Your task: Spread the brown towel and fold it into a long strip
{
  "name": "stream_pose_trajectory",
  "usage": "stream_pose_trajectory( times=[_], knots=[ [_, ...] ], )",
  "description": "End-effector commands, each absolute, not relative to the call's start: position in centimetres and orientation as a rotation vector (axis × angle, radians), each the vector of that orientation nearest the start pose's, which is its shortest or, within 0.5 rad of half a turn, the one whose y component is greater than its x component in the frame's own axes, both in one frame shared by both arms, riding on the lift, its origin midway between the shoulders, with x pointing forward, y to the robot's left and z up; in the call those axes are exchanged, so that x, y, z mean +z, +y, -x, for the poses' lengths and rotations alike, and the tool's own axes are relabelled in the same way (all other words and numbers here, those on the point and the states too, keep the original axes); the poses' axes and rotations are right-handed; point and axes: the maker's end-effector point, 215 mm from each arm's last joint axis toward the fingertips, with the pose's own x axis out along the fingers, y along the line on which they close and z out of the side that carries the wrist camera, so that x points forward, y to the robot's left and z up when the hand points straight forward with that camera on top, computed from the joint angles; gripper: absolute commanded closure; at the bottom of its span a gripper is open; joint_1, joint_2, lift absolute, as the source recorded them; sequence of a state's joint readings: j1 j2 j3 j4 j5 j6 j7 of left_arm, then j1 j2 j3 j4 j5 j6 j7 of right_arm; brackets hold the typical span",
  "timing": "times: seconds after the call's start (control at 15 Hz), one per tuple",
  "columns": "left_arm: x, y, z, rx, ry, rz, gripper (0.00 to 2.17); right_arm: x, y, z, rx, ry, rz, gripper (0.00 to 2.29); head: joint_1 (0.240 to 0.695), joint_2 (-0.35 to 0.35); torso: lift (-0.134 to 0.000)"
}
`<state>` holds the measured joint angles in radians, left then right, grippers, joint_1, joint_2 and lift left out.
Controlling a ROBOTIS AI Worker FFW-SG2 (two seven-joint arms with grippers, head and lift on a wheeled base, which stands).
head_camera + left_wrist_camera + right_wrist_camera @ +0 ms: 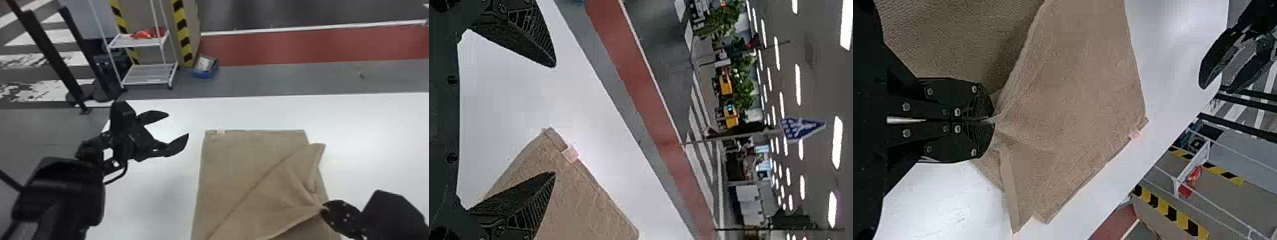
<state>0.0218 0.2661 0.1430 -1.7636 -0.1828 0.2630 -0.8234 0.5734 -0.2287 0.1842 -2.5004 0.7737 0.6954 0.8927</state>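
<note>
The brown towel (236,166) lies on the white table, its far left corner flat beside a small pale tag. A layer on its right side is drawn up in creases toward my right gripper (325,210), which is shut on the towel's edge. In the right wrist view the cloth (1088,100) bunches where the right gripper (992,120) pinches it. My left gripper (178,123) is open above the table, left of the towel and not touching it. In the left wrist view the towel (579,200) appears beyond the open left gripper (555,120).
The white table (376,134) extends around the towel. Beyond its far edge stand a white wire cart (146,75), striped yellow-black posts (182,32) and a blue bin (205,67) on the floor.
</note>
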Motion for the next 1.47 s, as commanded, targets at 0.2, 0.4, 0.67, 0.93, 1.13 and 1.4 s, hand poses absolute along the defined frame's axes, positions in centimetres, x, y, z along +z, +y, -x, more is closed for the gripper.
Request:
stream_pose_trajectory(
  times=[0.2,0.4,0.67,0.93,1.13,1.4],
  knots=[
    [-36.7,21.7,-56.4,-0.744,0.291,-0.559,0.21,-37.9,-15.6,-33.4,0.678,0.571,0.622,1.33,0.695,0.116,-0.125],
    [-37.9,17.4,-57.4,-0.823,0.313,-0.501,0.21,-37.5,-15.6,-33.2,0.670,0.567,0.611,1.33,0.695,0.075,-0.125],
    [-40.2,13.8,-58.9,-0.869,0.417,-0.407,0.21,-37.3,-16.6,-32.8,0.652,0.575,0.614,1.33,0.695,0.001,-0.125],
    [-43.4,14.0,-60.3,-0.858,0.567,-0.343,0.27,-37.3,-17.1,-32.6,0.645,0.581,0.616,1.33,0.695,-0.039,-0.125],
    [-45.4,15.3,-60.2,-0.834,0.641,-0.350,0.45,-37.1,-17.2,-32.7,0.650,0.574,0.607,1.33,0.695,-0.037,-0.125],
    [-46.1,17.0,-60.3,-0.799,0.668,-0.370,1.02,-36.5,-18.0,-33.0,0.636,0.565,0.606,1.33,0.695,-0.016,-0.125]
  ],
)
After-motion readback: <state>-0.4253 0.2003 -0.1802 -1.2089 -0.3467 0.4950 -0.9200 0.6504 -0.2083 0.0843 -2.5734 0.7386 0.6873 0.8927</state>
